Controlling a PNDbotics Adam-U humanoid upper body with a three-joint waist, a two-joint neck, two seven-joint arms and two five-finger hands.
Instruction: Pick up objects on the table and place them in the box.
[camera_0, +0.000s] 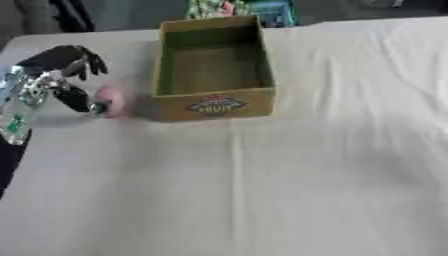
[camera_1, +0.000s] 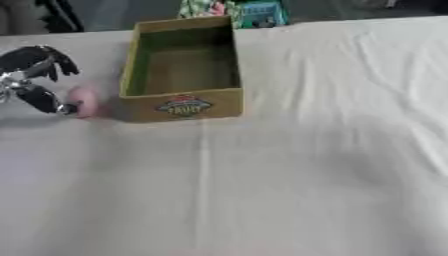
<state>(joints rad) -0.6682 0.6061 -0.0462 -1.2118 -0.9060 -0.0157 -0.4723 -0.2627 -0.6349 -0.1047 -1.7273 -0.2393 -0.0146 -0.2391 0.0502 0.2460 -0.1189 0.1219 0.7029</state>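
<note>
Worktop (camera_0: 306, 190): white cloth cover, soft creases, one long fold line running toward viewer; fills most of view.
Box (camera_0: 213, 67): open-topped rectangular carton, yellow-olive walls, green-brown inside, printed oval label on near face; stands upright at far centre; nothing visible inside.
Left robot hand (camera_0: 68, 75): black fingers, silver joints, arm cut off at left edge; fingers curled, thumb tip meeting pink object; hold itself blurred.
Pink object (camera_0: 111, 100): small, rounded, soft-edged; just left of box, outside it; shape indistinct.
Colourful packages (camera_1: 234, 12): beyond box, cut off by top edge.

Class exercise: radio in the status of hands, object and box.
Left hand curled beside pink object; grasp unclear. Right hand not in view. Box open, nothing visible inside. Nothing in the way.
</note>
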